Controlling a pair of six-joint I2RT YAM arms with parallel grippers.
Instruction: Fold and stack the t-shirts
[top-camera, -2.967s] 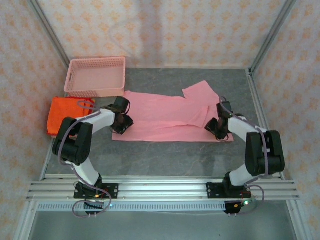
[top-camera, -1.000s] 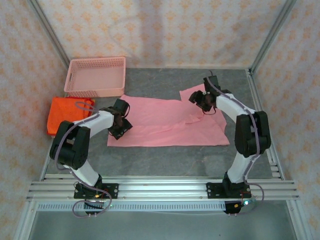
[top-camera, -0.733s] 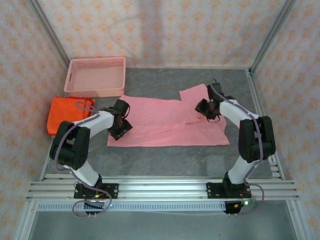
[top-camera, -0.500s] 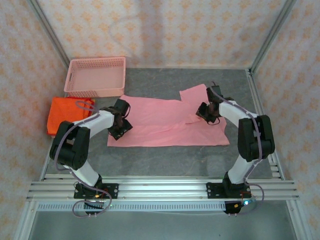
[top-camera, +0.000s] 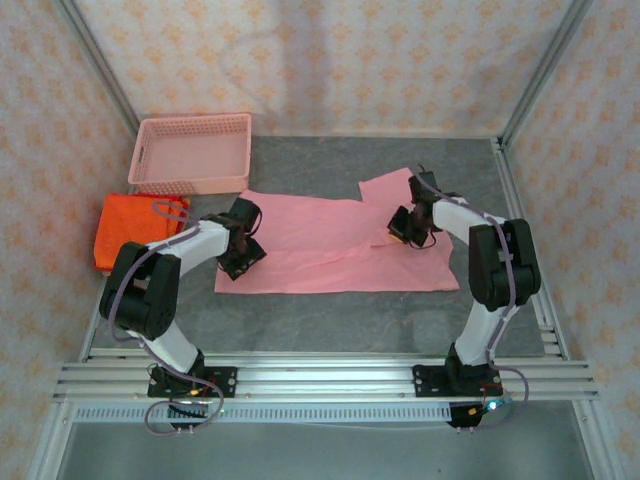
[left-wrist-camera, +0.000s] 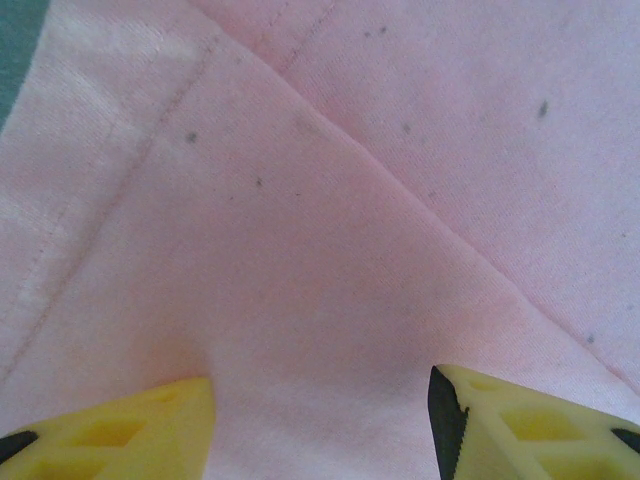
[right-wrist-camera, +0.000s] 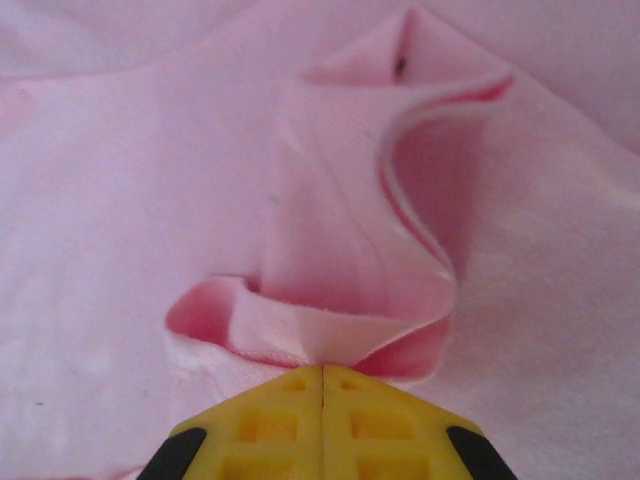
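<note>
One pink t-shirt (top-camera: 320, 255), right pincer (right-wrist-camera: 322, 370) pinching fold, left pincer (left-wrist-camera: 320, 400) spread

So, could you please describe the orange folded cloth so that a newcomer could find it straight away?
On the grey table, find the pink mesh basket in the far left corner. Just on its near side lies the orange folded cloth, a compact block at the table's left edge. It is bright orange-red, unlike the pale pink t-shirt spread out mid-table.

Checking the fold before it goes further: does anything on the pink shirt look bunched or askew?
Yes. Where the right gripper pinches it, the pink t-shirt is bunched into a raised, curled loop instead of lying flat.
</note>
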